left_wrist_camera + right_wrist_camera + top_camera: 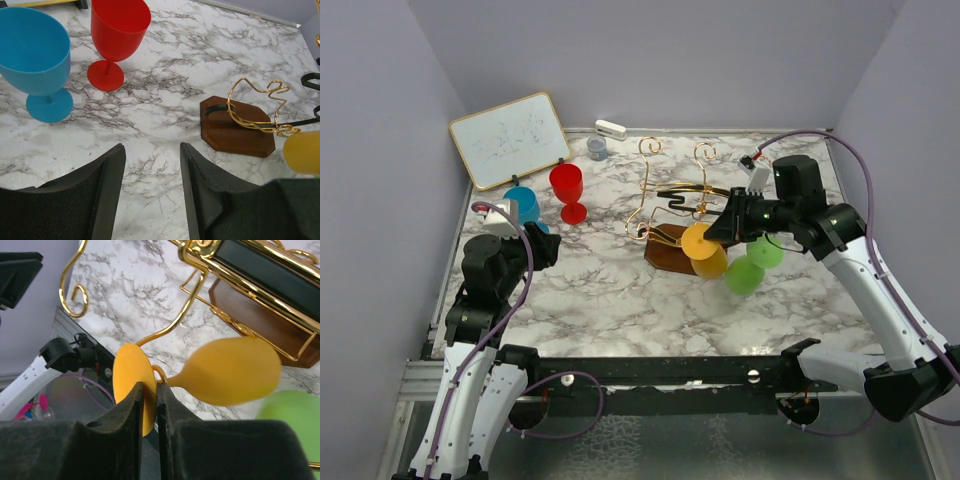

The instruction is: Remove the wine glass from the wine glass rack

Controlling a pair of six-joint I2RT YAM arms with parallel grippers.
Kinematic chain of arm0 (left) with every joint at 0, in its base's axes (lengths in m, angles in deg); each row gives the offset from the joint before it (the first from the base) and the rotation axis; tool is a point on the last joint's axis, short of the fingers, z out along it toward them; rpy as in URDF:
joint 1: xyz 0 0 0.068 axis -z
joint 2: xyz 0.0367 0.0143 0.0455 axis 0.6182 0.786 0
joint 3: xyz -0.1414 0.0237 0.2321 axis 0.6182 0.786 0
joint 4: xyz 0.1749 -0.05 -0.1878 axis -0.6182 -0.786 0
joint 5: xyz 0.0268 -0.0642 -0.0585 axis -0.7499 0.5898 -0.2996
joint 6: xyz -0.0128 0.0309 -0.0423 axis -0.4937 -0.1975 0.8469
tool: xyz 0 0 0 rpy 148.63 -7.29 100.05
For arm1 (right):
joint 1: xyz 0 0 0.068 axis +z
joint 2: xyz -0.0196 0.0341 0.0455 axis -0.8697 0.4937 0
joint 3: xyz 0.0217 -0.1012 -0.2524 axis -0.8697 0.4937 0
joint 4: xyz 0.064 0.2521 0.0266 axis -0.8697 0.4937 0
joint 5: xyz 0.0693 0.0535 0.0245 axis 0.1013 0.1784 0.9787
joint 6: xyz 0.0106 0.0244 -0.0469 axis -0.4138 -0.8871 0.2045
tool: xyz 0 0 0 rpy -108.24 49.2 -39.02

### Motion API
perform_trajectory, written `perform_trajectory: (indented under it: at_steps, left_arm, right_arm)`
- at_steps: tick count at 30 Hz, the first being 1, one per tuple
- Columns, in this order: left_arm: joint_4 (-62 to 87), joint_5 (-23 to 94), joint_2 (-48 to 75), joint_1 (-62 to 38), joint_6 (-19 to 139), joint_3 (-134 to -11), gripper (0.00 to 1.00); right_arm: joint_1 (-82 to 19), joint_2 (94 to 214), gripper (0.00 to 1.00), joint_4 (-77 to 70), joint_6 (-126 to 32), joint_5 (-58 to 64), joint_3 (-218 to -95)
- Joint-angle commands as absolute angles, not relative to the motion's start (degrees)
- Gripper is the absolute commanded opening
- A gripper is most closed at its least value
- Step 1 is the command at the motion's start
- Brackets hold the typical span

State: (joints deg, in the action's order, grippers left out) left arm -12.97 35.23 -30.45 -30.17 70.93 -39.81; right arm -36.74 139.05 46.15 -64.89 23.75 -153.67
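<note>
In the right wrist view, the right gripper [150, 390] has its jaws pinched tight on the round foot of the yellow plastic wine glass [225, 371]. The glass lies tipped sideways at frame centre, its stem in a curl of the gold wire wine glass rack [247, 314], which stands on a dark wooden base. In the overhead view the glass is just right of centre, beside a green plastic glass [745, 273]. The left gripper [150, 155], jaws apart and empty, hovers over the marble-patterned table [200, 55] at lower left, near a blue plastic goblet [35, 50] and a red plastic goblet [120, 25].
</note>
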Motion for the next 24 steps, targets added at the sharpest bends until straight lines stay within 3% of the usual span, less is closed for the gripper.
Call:
perform_trajectory:
  at_steps: [1, 8, 24]
  left_arm:
    - [-12.1, 36.6, -30.5, -29.8, 71.2, -39.4, 0.50]
    - [-12.3, 36.6, -30.5, -29.8, 71.1, -39.5, 0.50]
    - [-12.5, 36.3, -30.4, -29.6, 71.2, -39.4, 0.50]
  right_arm:
    - [-36.3, 138.0, 0.10, 43.7, -64.9, 22.1, -153.7]
    - [-36.3, 136.3, 0.01, 41.5, -66.7, 23.7, -153.5]
    - [-36.3, 129.1, 0.01, 25.2, -77.3, 20.3, -143.3]
